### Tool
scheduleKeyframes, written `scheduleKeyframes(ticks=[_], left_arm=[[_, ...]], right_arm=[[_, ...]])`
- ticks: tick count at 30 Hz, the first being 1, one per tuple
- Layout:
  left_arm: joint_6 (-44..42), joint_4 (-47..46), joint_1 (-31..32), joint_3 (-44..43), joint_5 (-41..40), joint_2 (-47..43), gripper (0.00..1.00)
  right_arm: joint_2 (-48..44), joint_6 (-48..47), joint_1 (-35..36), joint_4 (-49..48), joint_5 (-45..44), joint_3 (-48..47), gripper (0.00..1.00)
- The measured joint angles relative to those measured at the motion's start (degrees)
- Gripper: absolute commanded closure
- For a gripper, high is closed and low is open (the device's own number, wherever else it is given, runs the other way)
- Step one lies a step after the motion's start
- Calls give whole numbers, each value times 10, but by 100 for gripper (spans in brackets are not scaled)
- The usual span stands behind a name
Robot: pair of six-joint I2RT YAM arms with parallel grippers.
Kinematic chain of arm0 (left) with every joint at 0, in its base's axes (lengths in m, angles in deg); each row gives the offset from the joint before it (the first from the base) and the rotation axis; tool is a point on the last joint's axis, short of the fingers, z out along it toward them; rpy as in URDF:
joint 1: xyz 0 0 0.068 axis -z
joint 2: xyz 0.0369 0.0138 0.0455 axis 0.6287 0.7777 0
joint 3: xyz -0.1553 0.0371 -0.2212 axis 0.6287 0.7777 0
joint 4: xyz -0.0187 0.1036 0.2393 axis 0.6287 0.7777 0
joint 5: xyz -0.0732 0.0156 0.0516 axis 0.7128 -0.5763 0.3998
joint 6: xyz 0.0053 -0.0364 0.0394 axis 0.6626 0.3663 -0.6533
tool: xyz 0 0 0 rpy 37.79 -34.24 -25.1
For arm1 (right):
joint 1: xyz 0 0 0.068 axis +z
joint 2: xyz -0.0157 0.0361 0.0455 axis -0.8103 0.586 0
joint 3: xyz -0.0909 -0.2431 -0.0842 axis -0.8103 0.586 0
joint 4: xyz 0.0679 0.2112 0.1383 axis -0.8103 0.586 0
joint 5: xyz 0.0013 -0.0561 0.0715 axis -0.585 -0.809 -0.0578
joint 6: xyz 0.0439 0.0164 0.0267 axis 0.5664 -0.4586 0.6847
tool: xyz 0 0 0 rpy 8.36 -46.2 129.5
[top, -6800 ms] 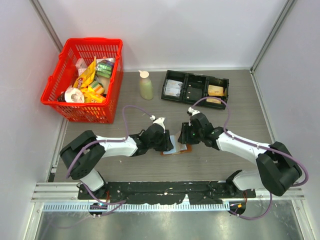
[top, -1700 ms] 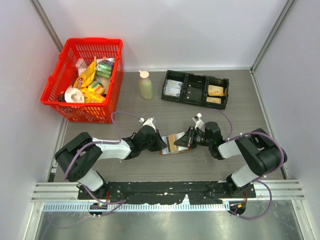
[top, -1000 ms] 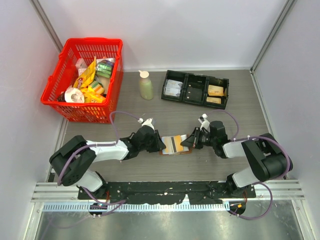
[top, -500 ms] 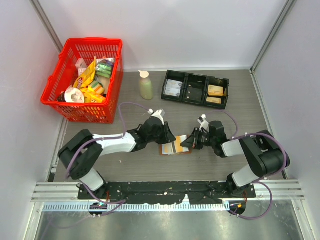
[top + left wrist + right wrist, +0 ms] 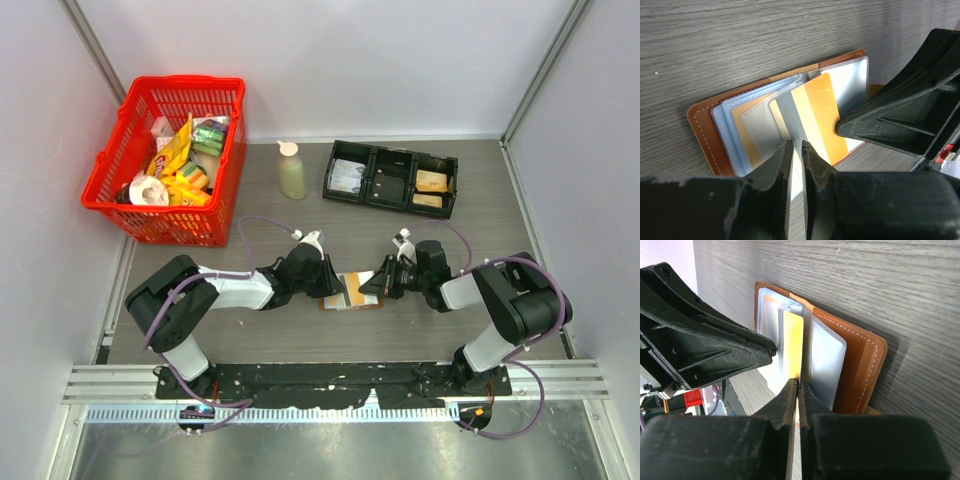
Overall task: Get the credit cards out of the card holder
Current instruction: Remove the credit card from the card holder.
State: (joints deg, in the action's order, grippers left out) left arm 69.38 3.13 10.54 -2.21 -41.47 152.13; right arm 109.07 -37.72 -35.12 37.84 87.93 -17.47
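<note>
The brown card holder (image 5: 338, 303) lies open on the table between my two grippers, its pale blue-grey panels fanned out (image 5: 700, 130) (image 5: 860, 365). An orange credit card (image 5: 352, 290) with a grey stripe sticks out of the panels (image 5: 822, 115) (image 5: 792, 340). My right gripper (image 5: 372, 288) (image 5: 798, 384) is shut on the edge of this card. My left gripper (image 5: 333, 287) (image 5: 795, 146) reaches in from the left, its jaws nearly closed on a thin pale panel of the holder. More orange-tan cards sit in the pockets.
A red basket (image 5: 110, 170) of packets stands at the back left. A pale green bottle (image 5: 292, 172) and a black three-compartment tray (image 5: 385, 204) stand behind the holder. Grey walls close off the table.
My left gripper rose and shifted right, then came down onto the holder's left side. My right gripper stayed at the card. Less of the striped card shows from above.
</note>
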Motion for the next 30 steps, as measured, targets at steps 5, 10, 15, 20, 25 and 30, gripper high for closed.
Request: scheduleKeyframes(ticks=[5,10,15,20,25,30], left_arm=[[8,-24,0,13,0,0,84],[12,-30,-1,16,0,0,83],[17,-31,-1,19,-2,-2,84],[19,-30,0,27,-4,-12,81],[20,-8,0,30,-5,-32,59],[19,46,-7,26,-8,-86,26]], right_arm=[[24,5,-1,-3,14,-13,87],[35,10,-4,-5,21,-17,99],[23,9,-5,5,21,-17,99],[-57,-21,-13,81,-3,-20,99],[-160,-72,-19,211,-54,-51,99],[-253,-116,-15,322,-107,-87,99]])
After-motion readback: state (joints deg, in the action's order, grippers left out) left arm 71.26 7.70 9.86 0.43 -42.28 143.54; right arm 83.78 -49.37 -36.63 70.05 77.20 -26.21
